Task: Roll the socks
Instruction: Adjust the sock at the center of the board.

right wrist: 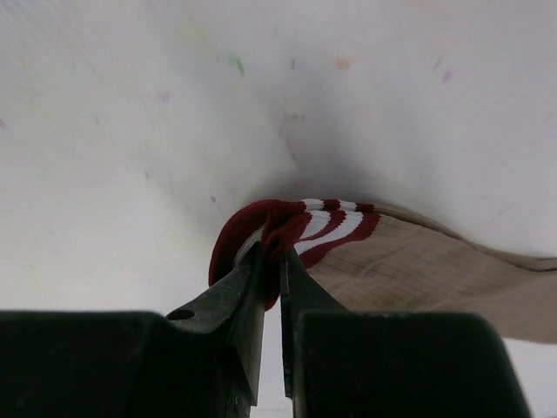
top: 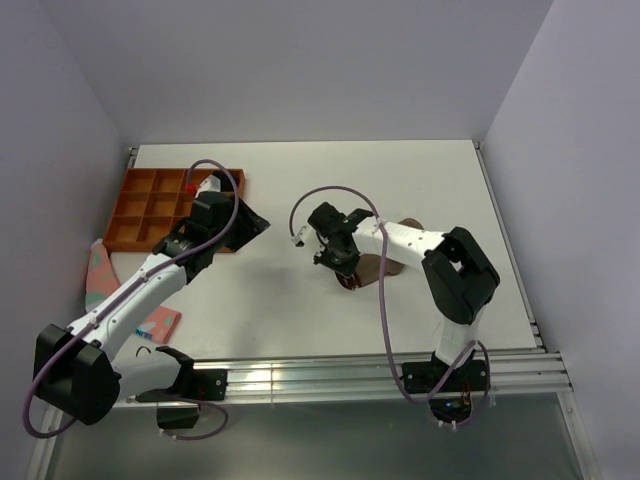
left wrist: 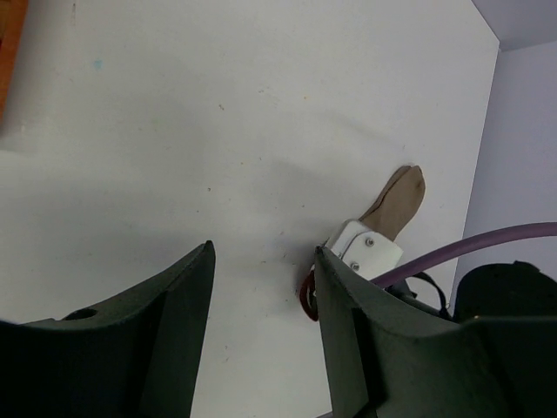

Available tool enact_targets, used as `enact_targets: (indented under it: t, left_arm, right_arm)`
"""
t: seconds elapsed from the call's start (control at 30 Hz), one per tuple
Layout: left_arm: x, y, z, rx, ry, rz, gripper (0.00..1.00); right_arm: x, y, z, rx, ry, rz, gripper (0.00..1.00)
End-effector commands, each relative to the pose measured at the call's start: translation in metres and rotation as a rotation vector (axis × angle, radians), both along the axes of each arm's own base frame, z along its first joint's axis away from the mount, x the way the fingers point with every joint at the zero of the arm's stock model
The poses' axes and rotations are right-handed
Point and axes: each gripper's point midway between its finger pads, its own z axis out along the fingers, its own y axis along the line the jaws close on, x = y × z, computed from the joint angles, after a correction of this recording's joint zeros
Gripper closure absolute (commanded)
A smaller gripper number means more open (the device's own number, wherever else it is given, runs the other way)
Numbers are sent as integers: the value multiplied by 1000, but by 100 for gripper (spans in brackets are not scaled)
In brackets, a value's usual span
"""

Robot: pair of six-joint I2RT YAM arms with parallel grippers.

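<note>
Clamped by jaws of the right gripper (right wrist: pixel 274 261) is the striped cuff of the tan sock (right wrist: pixel 435 279) on the counter (right wrist: pixel 130 131); those of the left gripper (left wrist: pixel 264 252) are held open.

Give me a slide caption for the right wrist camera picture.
Right gripper pinches the maroon-and-white striped cuff of the tan sock lying on the white table.

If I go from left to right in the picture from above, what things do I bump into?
Orange tray → left pincer, open → right pincer, pinching shut → tan sock stretching out past it.
</note>
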Motion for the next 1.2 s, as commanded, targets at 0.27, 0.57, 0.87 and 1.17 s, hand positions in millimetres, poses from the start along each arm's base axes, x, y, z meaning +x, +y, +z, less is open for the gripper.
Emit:
enact_targets:
  t: [0.27, 0.57, 0.87, 1.17]
  left_arm:
    - [-10, 28, 35, 5, -91, 75, 44]
    - [-17, 37, 47, 10, -113, 90, 44]
    - [-17, 35, 40, -2, -104, 88, 44]
    - [-16, 32, 38, 4, -100, 71, 44]
  right_arm:
    - [-19, 81, -3, 78, -12, 188, 86]
    - [-58, 90, -22, 17, -6, 319, 88]
    - [-62, 88, -5, 93, -12, 327, 85]
    - [-45, 77, 8, 137, 56, 216, 73]
